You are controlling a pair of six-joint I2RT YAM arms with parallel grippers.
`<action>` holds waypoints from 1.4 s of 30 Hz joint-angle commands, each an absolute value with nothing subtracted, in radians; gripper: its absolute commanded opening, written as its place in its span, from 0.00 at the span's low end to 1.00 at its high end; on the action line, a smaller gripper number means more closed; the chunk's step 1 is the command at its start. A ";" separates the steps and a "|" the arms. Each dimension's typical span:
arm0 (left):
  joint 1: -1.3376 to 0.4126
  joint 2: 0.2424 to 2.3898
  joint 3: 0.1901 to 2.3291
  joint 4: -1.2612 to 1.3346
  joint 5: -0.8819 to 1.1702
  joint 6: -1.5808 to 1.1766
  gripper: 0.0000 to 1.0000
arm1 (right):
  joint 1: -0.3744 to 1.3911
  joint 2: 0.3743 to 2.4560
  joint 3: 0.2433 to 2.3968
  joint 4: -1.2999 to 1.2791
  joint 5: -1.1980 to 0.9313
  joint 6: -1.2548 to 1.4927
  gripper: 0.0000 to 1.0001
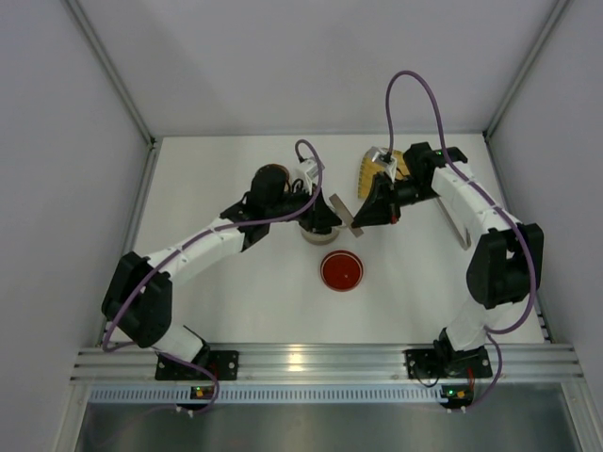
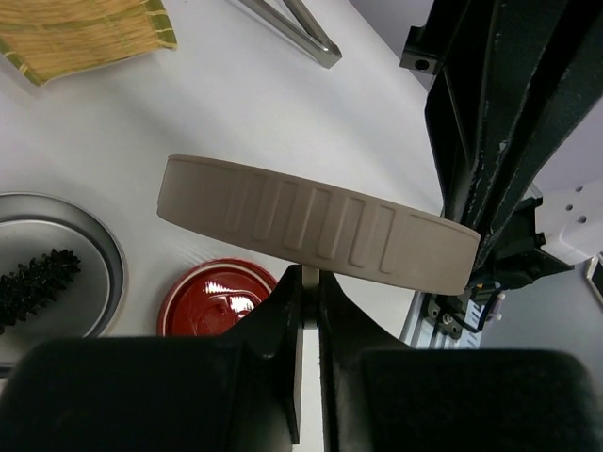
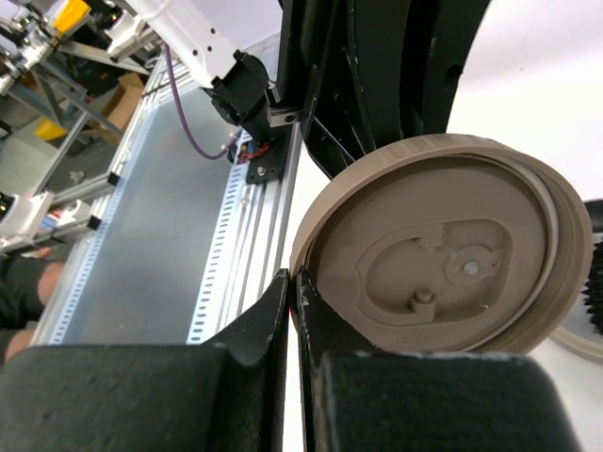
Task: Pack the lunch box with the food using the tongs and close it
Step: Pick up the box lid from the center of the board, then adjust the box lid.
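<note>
A round beige lid (image 1: 344, 215) hangs edge-on above the table between my two grippers. My left gripper (image 2: 311, 278) is shut on its rim from the left, and the lid's ribbed side (image 2: 320, 221) stands just above the fingers. My right gripper (image 3: 294, 281) pinches the opposite rim, facing the lid's underside (image 3: 443, 254). The silver lunch box (image 2: 104, 245) lies open under the left gripper (image 1: 320, 218), with a black spiky piece of food (image 2: 33, 282) inside. The tongs (image 2: 297, 28) lie on the table to the right of the tray. The right gripper (image 1: 366, 215) sits right of the lid.
A yellow woven tray (image 1: 372, 169) lies at the back near the right arm. A red round dish (image 1: 341, 270) sits in front of the lunch box. A dark brown round object (image 1: 271, 179) stands behind the left arm. The metal rail (image 1: 311, 358) runs along the near edge.
</note>
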State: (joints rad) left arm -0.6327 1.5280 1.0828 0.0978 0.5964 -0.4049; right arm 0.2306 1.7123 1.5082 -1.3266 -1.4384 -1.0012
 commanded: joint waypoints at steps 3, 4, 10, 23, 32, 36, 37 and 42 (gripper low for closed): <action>-0.634 1.490 1.103 0.129 0.649 -0.394 0.00 | 0.216 1.683 1.572 -1.503 -1.565 -0.997 0.32; -0.630 1.462 1.107 0.103 0.649 -0.378 0.00 | 0.198 1.684 1.575 -1.503 -1.554 -0.993 0.42; -0.611 1.408 1.241 -0.387 0.531 -0.089 0.00 | 0.060 1.646 1.594 -1.503 -1.453 -0.971 0.95; -0.612 1.986 2.152 -1.356 0.163 0.350 0.00 | -0.101 1.296 1.387 -1.084 -0.899 -0.659 0.99; -0.594 2.177 2.315 -1.467 0.462 0.276 0.00 | -0.101 1.062 1.122 -0.785 -0.902 -0.473 0.99; -0.580 2.126 2.246 -1.370 0.592 0.155 0.00 | 0.130 0.908 0.916 -0.389 -0.538 -0.132 0.99; -0.581 2.117 2.240 -1.343 0.586 0.112 0.00 | 0.179 0.905 0.917 -0.374 -0.418 -0.149 0.99; -0.581 2.076 2.191 -1.295 0.496 -0.003 0.00 | 0.268 0.965 0.919 -0.273 -0.437 -0.062 1.00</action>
State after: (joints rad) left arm -0.5865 2.1651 2.2143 -1.3113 0.4862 0.1112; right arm 0.2359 0.9386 0.9096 -0.5117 -0.5411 -0.2005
